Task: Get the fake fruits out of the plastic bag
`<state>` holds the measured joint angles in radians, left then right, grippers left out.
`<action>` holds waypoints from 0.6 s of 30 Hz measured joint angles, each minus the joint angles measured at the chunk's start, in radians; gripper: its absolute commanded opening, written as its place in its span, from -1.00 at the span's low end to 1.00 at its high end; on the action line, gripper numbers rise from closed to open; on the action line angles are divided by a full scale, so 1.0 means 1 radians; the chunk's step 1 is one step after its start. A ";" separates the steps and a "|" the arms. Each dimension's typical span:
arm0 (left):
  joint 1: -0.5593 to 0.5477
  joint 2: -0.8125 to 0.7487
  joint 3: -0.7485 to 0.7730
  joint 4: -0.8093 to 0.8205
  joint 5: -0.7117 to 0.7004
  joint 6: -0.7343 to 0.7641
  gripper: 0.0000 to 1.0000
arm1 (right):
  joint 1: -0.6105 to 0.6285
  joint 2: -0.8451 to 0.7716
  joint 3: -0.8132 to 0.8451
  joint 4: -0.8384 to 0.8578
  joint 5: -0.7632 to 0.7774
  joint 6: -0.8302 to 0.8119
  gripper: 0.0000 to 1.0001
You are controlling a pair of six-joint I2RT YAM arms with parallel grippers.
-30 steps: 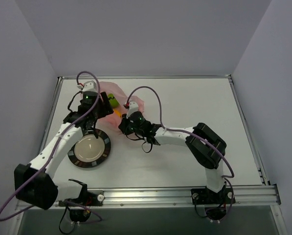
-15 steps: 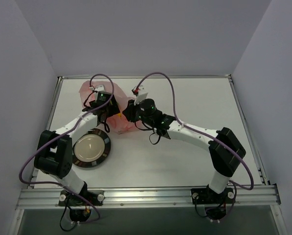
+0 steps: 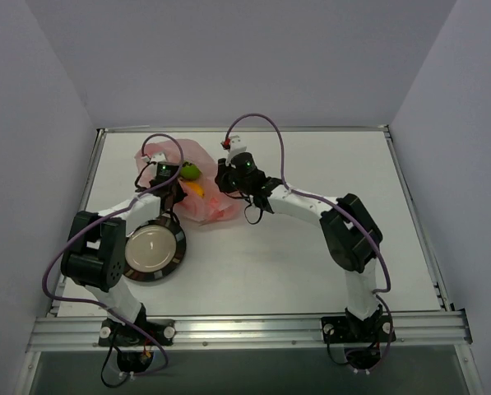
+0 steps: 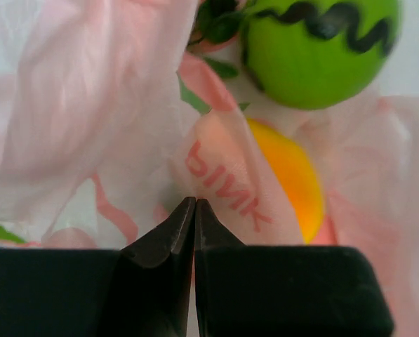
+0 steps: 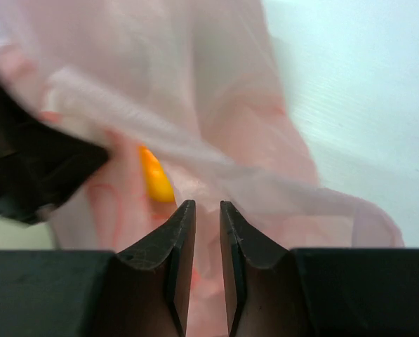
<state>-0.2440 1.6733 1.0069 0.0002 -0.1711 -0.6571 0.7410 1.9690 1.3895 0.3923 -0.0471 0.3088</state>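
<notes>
Setting: robotics lab test cell. Evidence: white worktop enclosed by plain pale walls along its far, left and right edges; aluminium rail along the near edge carrying two bolted arm bases; purple cables looped above the arms; props limited to toy fruit, bag, plate.

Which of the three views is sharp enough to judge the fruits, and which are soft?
Top external: sharp, evenly lit, fruits tiny. Left wrist: green fruit and orange fruit fairly clear, plastic bag slightly soft. Right wrist: bag blurred, washed out.
</notes>
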 measured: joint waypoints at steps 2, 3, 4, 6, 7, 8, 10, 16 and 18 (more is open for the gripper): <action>0.007 -0.010 -0.045 0.010 0.008 -0.004 -0.95 | -0.030 0.051 -0.001 0.004 0.016 0.001 -0.67; 0.011 -0.013 -0.065 0.018 0.013 -0.007 -0.95 | -0.047 0.079 -0.005 0.008 0.020 0.004 -0.67; 0.013 -0.017 -0.084 0.026 0.018 -0.010 -0.95 | -0.063 0.105 -0.010 0.009 0.022 0.005 -0.67; 0.013 -0.028 -0.115 0.036 0.037 -0.017 -0.95 | -0.086 0.143 -0.030 0.010 0.021 0.011 -0.67; 0.013 -0.038 -0.134 0.053 0.049 -0.020 -0.95 | -0.097 0.157 -0.040 0.010 0.021 0.013 -0.67; 0.013 -0.053 -0.153 0.066 0.066 -0.025 -0.95 | -0.105 0.166 -0.050 0.011 0.021 0.017 -0.67; 0.006 -0.092 -0.171 0.064 0.082 -0.029 -0.95 | -0.109 0.169 -0.063 0.014 0.021 0.024 -0.66; -0.019 -0.248 -0.156 0.043 0.083 -0.029 -0.62 | -0.113 0.165 -0.077 0.061 0.012 0.043 -0.66; -0.036 -0.269 -0.124 0.027 0.075 -0.029 -0.50 | -0.113 0.156 -0.100 0.077 0.001 0.054 -0.66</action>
<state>-0.2798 1.4040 0.8829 0.0269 -0.0963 -0.6861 0.6277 2.1246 1.2900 0.4690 -0.0463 0.3630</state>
